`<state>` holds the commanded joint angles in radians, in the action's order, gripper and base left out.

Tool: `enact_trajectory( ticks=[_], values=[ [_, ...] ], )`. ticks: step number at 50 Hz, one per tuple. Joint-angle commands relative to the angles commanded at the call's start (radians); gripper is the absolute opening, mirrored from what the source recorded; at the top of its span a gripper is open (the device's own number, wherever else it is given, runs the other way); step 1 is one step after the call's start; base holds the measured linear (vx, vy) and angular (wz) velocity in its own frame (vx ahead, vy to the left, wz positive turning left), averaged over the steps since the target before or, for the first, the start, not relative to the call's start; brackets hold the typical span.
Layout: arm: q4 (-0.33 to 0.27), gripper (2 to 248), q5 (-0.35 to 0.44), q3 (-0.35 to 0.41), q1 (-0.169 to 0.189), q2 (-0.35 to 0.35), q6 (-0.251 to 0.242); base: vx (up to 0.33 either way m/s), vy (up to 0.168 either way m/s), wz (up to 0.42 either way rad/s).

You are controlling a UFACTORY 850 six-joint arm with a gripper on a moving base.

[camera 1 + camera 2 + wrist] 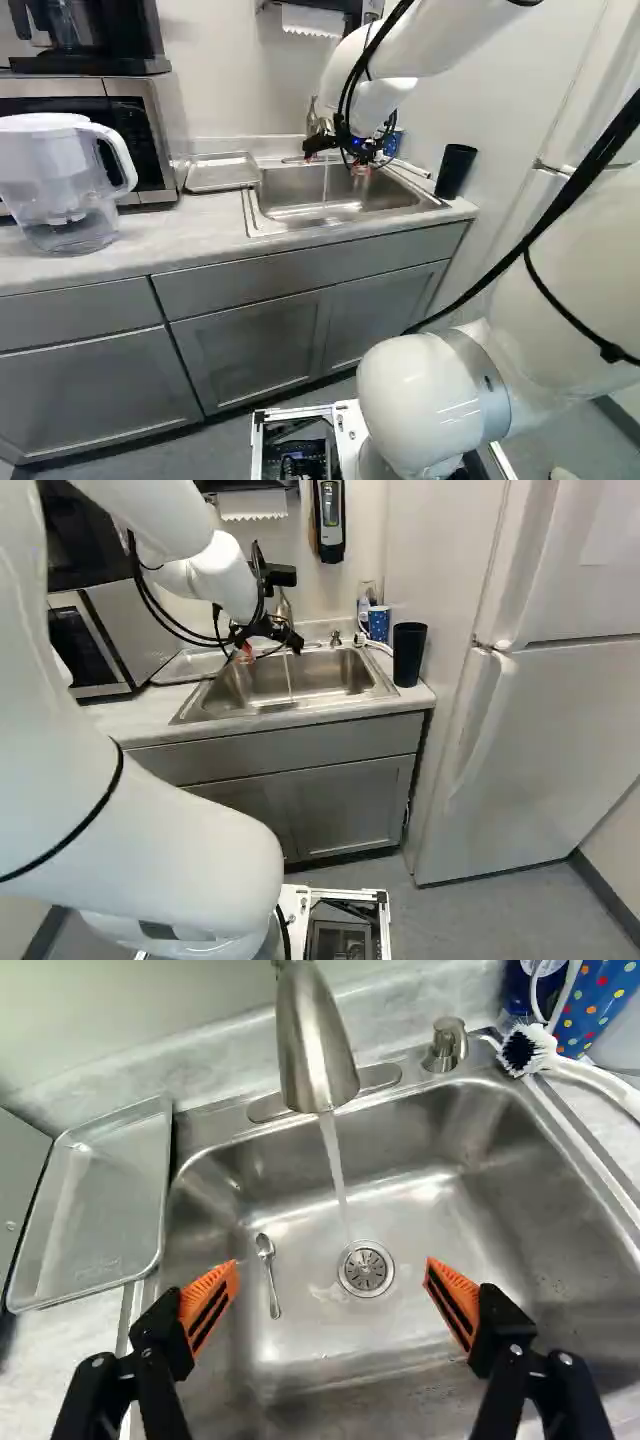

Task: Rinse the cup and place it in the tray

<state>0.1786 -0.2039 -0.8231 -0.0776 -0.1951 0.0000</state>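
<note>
Right base view shows a white refrigerator (540, 720) at the right of the scene. From the near side, the white arm (430, 400) reaches over the grey counter (180, 225), which holds a steel sink (490, 1250). Just left of the sink lies the metal tray (100, 1210); farther left, a clear pitcher (60, 185) with a white lid stands on the counter. At the sink's far side, the faucet (315, 1050) runs a thin stream of water. Above the basin hangs the gripper (334, 164), its orange-padded fingers spread wide. A black cup (409, 655) stands right of the sink, a blue dotted cup (600, 1005) beyond it; which one the task means, I cannot tell. Near the far right corner lies a white brush (530, 1050). Inside the basin, a spoon (270, 1270) lies left of the round drain (367, 1268).
</note>
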Motion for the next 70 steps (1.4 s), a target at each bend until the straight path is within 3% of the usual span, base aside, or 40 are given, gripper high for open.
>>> enact_trajectory(
  ticks=[15, 31, 70],
  values=[
    [0.046, 247, 0.03, 0.0, 0.0, 0.0, 0.006, 0.0, 0.0, 0.0],
    [0.096, 247, 0.068, 0.0, 0.0, 0.0, 0.148, 0.0, 0.0, 0.0],
    [0.135, 247, 0.204, 0.0, 0.001, 0.0, 0.148, 0.0, 0.0, 0.0]
  ],
)
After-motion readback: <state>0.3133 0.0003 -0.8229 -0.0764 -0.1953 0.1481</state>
